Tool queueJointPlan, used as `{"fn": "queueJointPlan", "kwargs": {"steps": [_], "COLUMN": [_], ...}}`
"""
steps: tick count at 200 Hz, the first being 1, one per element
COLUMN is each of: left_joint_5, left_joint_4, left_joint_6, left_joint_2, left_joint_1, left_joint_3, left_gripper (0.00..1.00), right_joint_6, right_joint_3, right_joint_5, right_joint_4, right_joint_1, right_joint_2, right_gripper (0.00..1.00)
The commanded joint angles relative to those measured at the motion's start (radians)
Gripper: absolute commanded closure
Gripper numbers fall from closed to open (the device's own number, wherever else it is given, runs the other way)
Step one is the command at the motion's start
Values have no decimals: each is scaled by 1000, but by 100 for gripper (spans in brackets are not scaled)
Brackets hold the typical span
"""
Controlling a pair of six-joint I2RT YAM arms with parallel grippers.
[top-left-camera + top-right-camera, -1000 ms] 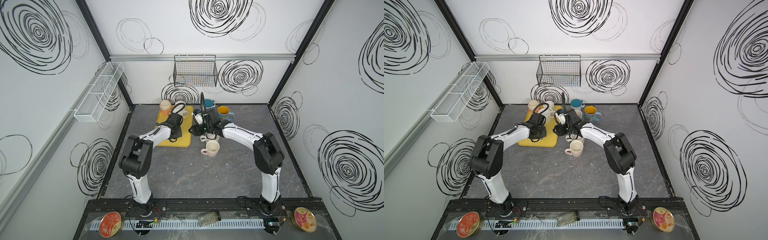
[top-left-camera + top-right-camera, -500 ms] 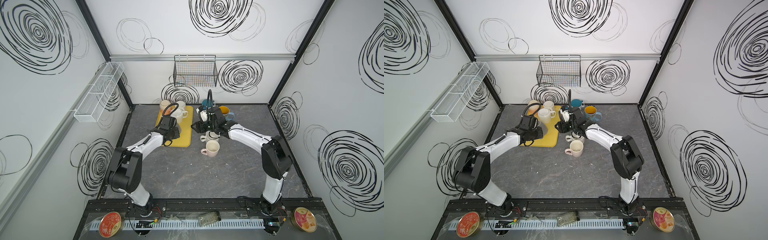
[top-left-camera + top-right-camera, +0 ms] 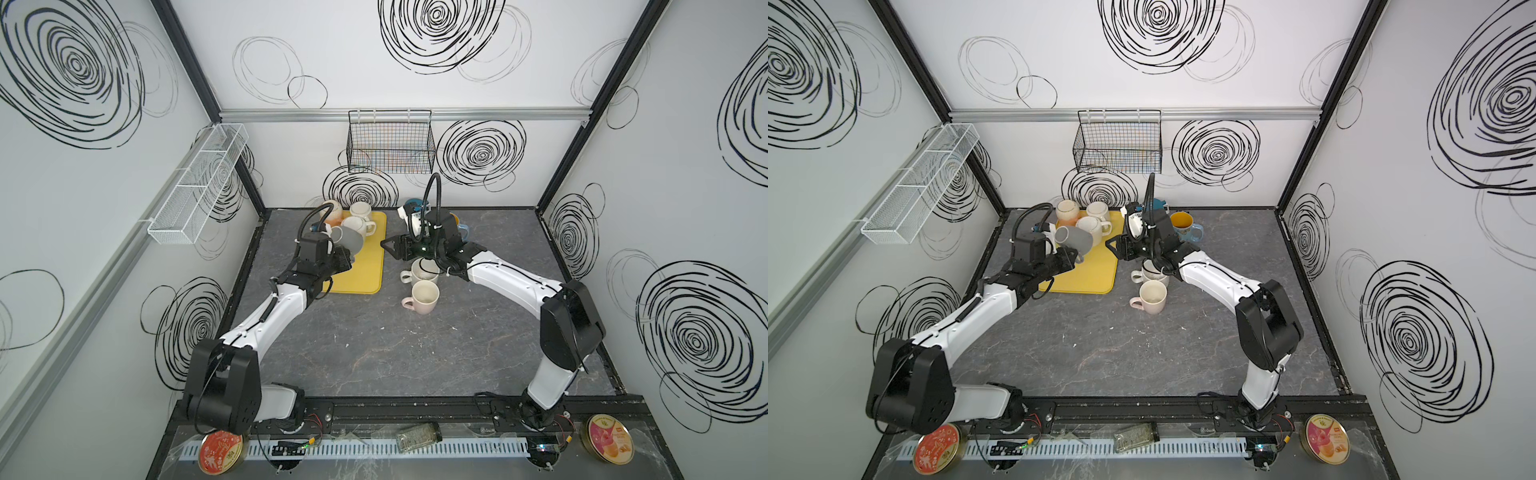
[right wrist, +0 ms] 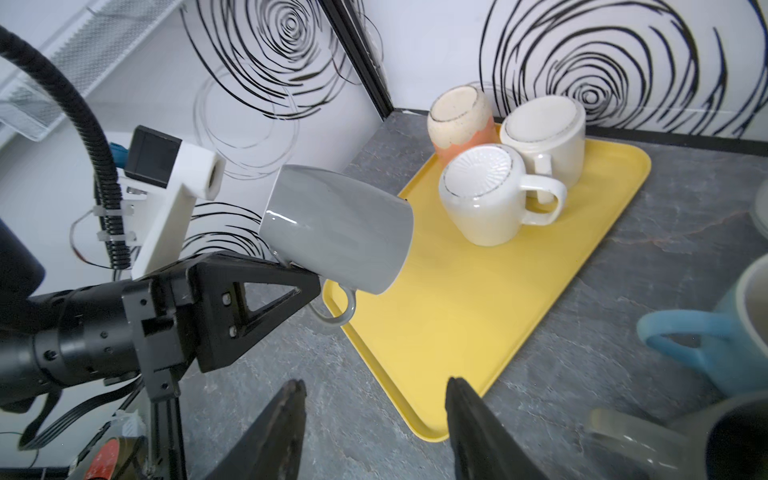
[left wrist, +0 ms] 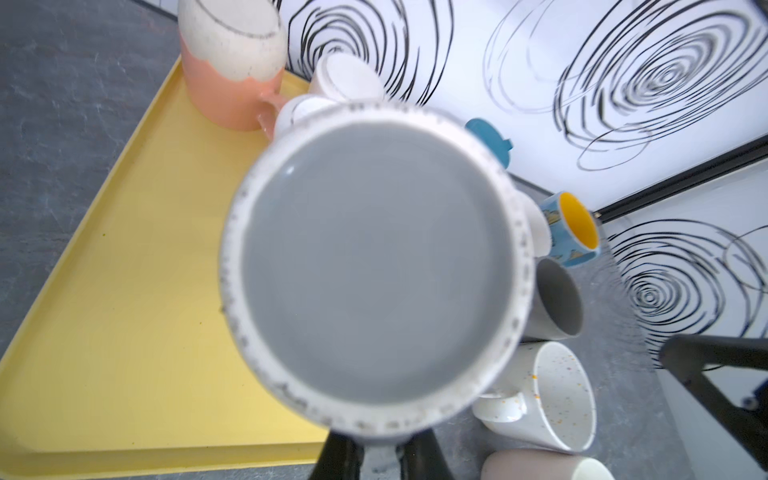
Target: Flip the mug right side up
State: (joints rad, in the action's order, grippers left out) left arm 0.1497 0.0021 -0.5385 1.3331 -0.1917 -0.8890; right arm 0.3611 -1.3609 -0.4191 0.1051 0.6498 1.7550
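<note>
A grey mug (image 3: 351, 240) (image 3: 1076, 240) hangs tilted on its side above the yellow tray (image 3: 362, 279) (image 3: 1093, 275). My left gripper (image 3: 1073, 254) (image 4: 309, 277) is shut on its handle, which points down. The left wrist view is filled by the mug's base (image 5: 374, 266), with my left gripper (image 5: 380, 446) closed just below it. In the right wrist view the grey mug (image 4: 336, 232) has its rim turned down toward the tray (image 4: 478, 299). My right gripper (image 3: 384, 245) (image 4: 374, 386) stands open and holds nothing, over the table just off the tray's right edge.
Three mugs stand upside down at the tray's far end: a peach-and-cream one (image 3: 330, 210) and two cream ones (image 3: 360, 209) (image 3: 356, 226). Right of the tray are a speckled white mug (image 3: 422, 270), a pink mug (image 3: 424, 297), a blue-and-yellow mug (image 3: 1183, 224) and a teal one (image 3: 415, 205).
My left gripper has lifted the grey mug off the tray and tipped it onto its side. The right gripper has risen and stays open.
</note>
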Motion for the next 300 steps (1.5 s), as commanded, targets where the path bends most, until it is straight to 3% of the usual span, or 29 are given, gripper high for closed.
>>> {"fn": "queueJointPlan", "kwargs": {"steps": [1,74,147,195,300], "left_joint_5": [58,156,197,216,250], "left_joint_4": [212,505,968,1068,1148], "left_joint_6": [-47,-202,-411,-490,-523], "left_joint_2": [-85,-273,-347,-331,-312], "left_joint_1": [15,24,28,22,-47], "left_joint_3": [7,107,231,237,228], "left_gripper": [100,100,100,100,100], "right_joint_6": [83,291,558,561,515], "right_joint_3": [34,47,47,14,-156], "right_joint_5": [-74,-266,-387,-409,-448], "right_joint_4": [130,365,701,744,661], "right_joint_1": [-12,-25,-10,28,79], "right_joint_2": [-50,-46,1,3,59], "right_gripper": [42,42,42,41,41]}}
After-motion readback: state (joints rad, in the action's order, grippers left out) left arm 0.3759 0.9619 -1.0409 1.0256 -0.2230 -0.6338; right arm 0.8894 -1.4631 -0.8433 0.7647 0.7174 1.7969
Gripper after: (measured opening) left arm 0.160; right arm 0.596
